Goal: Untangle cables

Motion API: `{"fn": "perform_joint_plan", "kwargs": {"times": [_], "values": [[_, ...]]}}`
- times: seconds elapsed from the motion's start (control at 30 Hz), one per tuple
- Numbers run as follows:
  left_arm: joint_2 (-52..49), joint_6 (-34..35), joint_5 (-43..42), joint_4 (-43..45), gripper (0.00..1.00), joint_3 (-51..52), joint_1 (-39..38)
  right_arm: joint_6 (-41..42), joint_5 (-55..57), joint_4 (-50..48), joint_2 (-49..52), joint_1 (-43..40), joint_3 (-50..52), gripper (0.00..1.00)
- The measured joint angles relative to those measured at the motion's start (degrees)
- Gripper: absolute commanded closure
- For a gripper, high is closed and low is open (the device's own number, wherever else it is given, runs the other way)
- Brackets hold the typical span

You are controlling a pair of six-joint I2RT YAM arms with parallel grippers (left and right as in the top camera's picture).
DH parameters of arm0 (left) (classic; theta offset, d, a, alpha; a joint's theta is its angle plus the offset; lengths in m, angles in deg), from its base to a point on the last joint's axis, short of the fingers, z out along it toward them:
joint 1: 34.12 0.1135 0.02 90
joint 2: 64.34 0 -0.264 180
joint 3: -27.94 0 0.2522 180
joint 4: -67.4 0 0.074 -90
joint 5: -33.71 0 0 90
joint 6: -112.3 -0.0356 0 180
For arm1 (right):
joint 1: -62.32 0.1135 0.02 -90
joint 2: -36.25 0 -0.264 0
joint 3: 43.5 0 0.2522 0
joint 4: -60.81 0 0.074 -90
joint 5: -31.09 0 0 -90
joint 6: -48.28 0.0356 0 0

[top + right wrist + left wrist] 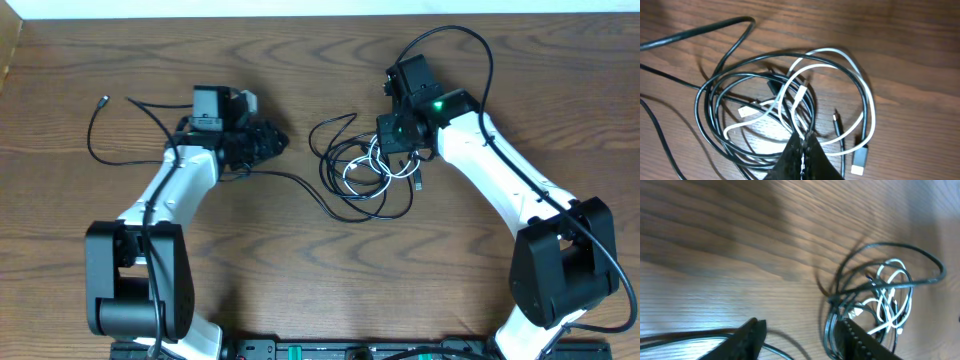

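Observation:
The cables (362, 178) lie as a tangle of black loops with one white cord at table centre. In the right wrist view the white cable (866, 100) weaves through the black loops (710, 95). My right gripper (805, 136) is shut at the tangle's crossing, apparently empty, above the white cable. It sits over the tangle's upper right in the overhead view (396, 148). My left gripper (274, 143) is open and empty, left of the tangle. Its jaws (801, 326) are above a black cable, with the tangle (880, 297) just beyond the right finger.
A long black strand (290, 180) runs from the tangle leftward under my left arm to a small plug end (103, 100) at far left. A black plug with a pale tip (858, 162) lies at the tangle's right side. The table is brown wood.

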Motion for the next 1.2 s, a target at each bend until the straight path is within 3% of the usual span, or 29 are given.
{"fn": "perform_joint_plan", "kwargs": {"times": [0.1, 0.3, 0.67, 1.0, 1.2], "values": [[0.0, -0.9, 0.0, 1.0, 0.70, 0.0, -1.9, 1.2, -0.5, -1.0, 0.0, 0.5, 2.2, 0.93], [0.0, -1.6, 0.0, 1.7, 0.70, 0.0, -4.4, 4.7, -1.4, -9.6, 0.0, 0.7, 9.6, 0.88], [0.0, -1.8, 2.7, 2.0, 0.70, 0.0, -4.7, 11.9, -7.6, -29.9, 0.0, 1.4, 20.2, 0.67], [0.0, -1.9, 3.5, 2.1, 0.70, 0.0, -4.7, 15.6, -7.0, -39.5, 0.0, 6.2, 23.8, 0.63], [0.0, -1.9, 3.5, 2.1, 0.69, 0.0, -4.7, 16.4, -2.7, -40.3, 0.0, 9.0, 23.8, 0.70]]}}
